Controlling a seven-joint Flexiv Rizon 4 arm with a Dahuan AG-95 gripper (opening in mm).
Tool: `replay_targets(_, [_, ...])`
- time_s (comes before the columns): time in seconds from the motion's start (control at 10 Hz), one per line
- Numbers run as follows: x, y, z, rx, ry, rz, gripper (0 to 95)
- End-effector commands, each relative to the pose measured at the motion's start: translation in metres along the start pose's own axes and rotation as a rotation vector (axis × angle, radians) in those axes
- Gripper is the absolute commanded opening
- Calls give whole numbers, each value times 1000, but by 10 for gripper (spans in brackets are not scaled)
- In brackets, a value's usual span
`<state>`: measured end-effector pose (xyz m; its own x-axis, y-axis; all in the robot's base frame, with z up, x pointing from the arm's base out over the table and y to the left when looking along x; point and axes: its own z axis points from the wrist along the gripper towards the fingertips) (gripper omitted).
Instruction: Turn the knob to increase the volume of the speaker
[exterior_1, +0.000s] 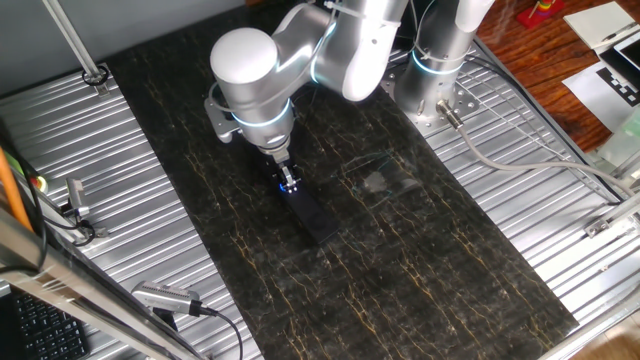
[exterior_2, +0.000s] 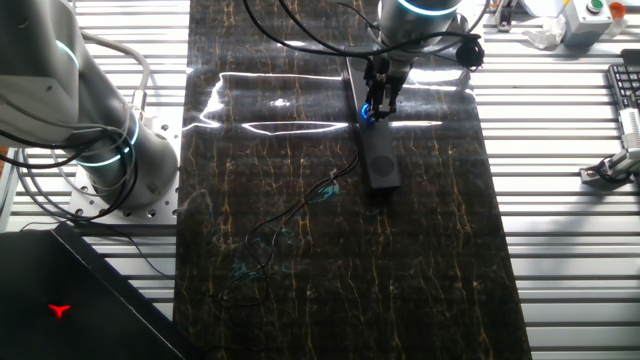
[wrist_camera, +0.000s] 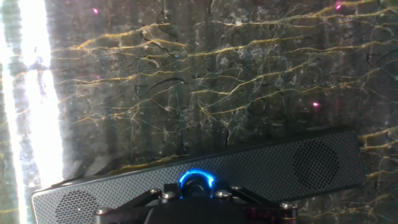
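Note:
The speaker is a slim black bar lying on the dark marble mat; it also shows in the other fixed view and across the bottom of the hand view. The knob glows with a blue ring at the middle of the bar, and its glow shows in both fixed views. My gripper points straight down onto the knob, with its jaws close against both sides of it. It also shows in both fixed views. The lower half of the knob is hidden by the hand.
A thin cable runs from the speaker across the mat. A clear plastic piece lies right of the speaker. Ribbed metal table flanks the mat. The arm's base stands at the back.

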<state>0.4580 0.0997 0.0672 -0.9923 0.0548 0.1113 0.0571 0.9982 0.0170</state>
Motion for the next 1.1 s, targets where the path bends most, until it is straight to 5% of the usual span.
replay_targets(0.1, [-1, -1, 0, 3, -2, 14, 190])
replay_targets(1.1, [-1, -1, 0, -3, -3, 124, 190])
